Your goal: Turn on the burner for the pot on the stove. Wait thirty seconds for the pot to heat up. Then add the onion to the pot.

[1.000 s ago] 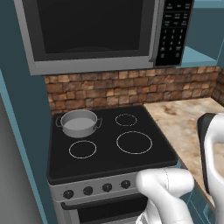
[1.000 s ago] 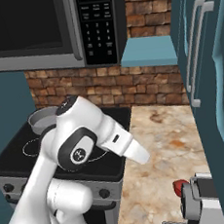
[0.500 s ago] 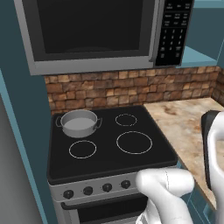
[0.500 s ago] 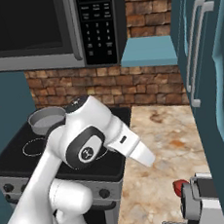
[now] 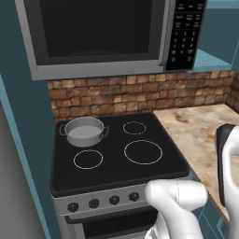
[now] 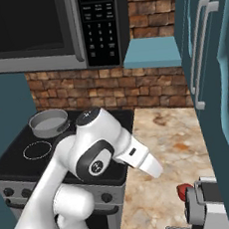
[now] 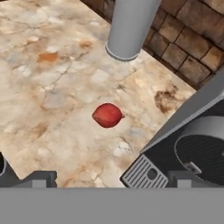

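Note:
The small red onion (image 7: 107, 115) lies on the marble counter (image 7: 52, 87) in the hand view, a short way ahead of my gripper (image 7: 110, 179). Its two fingertips (image 7: 40, 178) stand wide apart at the bottom, open, with nothing between them. From the right base view the onion (image 6: 185, 191) shows beside a grey machine. The grey pot (image 5: 84, 131) sits on the rear left burner of the black stove (image 5: 112, 170) and covers that ring; it shows again as the pot (image 6: 49, 122) from the right. Black knobs (image 5: 103, 201) line the stove's steel front.
A grey machine with a grille (image 7: 188, 151) stands close to the right of the onion. A grey cylinder (image 7: 129, 28) stands behind it against the brick wall. A microwave (image 5: 102, 32) hangs over the stove. Tall teal cabinets (image 6: 212, 76) border the counter on the right.
My arm's elbow and forearm have swung further right and down over the counter. Pot and onion have stayed in place. The jaws remain wide.

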Controlling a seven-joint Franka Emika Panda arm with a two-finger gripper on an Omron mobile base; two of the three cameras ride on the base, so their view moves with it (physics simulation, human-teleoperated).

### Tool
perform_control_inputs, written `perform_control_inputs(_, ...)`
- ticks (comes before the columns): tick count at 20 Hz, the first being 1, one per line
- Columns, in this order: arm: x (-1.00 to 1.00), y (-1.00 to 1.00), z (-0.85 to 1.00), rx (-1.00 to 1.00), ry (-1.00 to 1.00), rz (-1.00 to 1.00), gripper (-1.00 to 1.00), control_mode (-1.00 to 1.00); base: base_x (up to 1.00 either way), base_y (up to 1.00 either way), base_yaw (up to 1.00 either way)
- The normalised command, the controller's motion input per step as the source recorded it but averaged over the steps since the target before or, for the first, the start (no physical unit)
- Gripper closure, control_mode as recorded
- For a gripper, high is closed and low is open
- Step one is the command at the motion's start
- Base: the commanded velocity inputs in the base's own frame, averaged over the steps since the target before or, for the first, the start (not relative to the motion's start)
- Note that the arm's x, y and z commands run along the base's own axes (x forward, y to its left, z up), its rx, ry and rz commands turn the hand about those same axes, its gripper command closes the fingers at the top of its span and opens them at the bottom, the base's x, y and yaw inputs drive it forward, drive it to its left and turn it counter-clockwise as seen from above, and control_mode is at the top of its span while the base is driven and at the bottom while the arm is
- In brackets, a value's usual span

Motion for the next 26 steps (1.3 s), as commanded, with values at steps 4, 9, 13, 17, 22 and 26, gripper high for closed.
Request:
perform_control_inputs(4, 0.00, 0.00, -0.60, -0.17, 0.02, 0.19, -1.00, -1.00, 0.00, 0.00, 0.00)
perform_control_inputs(9, 0.00, 0.00, -0.61, -0.11, 0.03, 0.18, -1.00, -1.00, 0.00, 0.00, 0.00)
perform_control_inputs(13, 0.04, -0.14, -0.50, -0.08, 0.06, 0.16, -1.00, -1.00, 0.00, 0.00, 0.00)
perform_control_inputs(17, 0.06, -0.24, -0.39, -0.05, 0.10, 0.14, -1.00, -1.00, 0.00, 0.00, 0.00)
perform_control_inputs(22, 0.14, -0.23, -0.36, -0.05, 0.12, 0.12, -1.00, -1.00, 0.00, 0.00, 0.00)
perform_control_inputs(26, 0.21, -0.30, -0.28, -0.01, 0.11, 0.11, -1.00, -1.00, 0.00, 0.00, 0.00)
